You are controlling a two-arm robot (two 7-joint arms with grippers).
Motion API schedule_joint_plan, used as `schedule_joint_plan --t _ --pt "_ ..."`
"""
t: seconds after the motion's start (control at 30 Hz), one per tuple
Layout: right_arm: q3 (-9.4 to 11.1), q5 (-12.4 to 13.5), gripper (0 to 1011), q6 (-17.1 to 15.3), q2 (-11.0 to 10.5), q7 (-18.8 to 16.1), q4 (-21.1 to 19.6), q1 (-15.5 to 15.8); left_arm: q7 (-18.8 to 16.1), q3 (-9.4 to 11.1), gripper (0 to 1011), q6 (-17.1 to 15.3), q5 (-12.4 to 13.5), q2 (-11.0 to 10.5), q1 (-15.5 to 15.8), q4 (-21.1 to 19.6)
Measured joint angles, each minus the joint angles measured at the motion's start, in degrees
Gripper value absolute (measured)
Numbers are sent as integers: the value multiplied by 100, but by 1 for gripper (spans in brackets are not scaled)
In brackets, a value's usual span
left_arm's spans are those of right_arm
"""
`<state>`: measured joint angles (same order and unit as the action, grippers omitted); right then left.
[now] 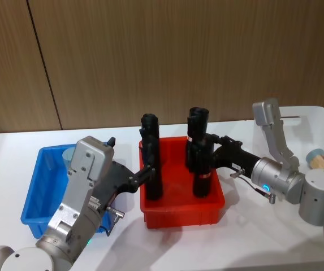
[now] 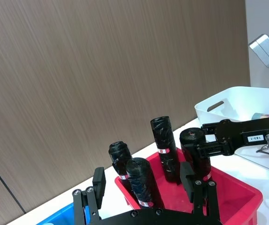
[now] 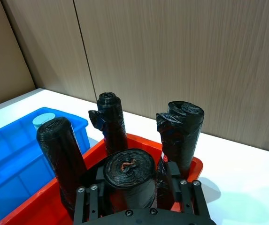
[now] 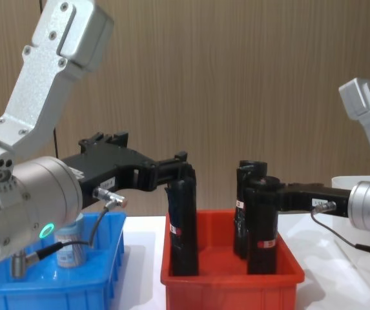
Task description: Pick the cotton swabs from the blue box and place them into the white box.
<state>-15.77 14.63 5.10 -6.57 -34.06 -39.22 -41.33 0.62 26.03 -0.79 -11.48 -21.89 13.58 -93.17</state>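
One jar of cotton swabs point(image 1: 68, 153) stands in the blue box point(image 1: 37, 186) on the left; the chest view shows that jar point(image 4: 71, 248) behind my left arm. Another swab jar point(image 1: 323, 161) lies in the white box point(image 1: 320, 116) on the right. My left gripper point(image 1: 147, 172) is open, its fingers point(image 2: 99, 180) empty and short of a tall black roll point(image 2: 141, 183) in the red bin. From the other side, my right gripper point(image 1: 210, 152) is closing on a second black roll point(image 3: 129, 180) in the same bin.
The red bin point(image 1: 181, 212) sits between the two boxes and holds several upright black rolls with red-white labels. A wooden wall runs close behind the white table. Bare tabletop lies in front of the bins.
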Motion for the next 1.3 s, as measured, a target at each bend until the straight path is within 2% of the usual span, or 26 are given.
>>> schedule_joint_plan --t 0.3,0.7,1.1,1.3 --pt "-14 21 560 20 8 5 41 -15 0 0 1004 0 0 0 0 0" --pt "-3 58 531 -55 -58 67 -333 154 0 0 1004 0 0 0 0 0" --pt "105 255 531 -301 -273 269 -1626 626 0 0 1004 0 0 0 0 0" --pt "235 410 531 -498 -453 578 -2558 924 0 0 1004 0 0 0 0 0"
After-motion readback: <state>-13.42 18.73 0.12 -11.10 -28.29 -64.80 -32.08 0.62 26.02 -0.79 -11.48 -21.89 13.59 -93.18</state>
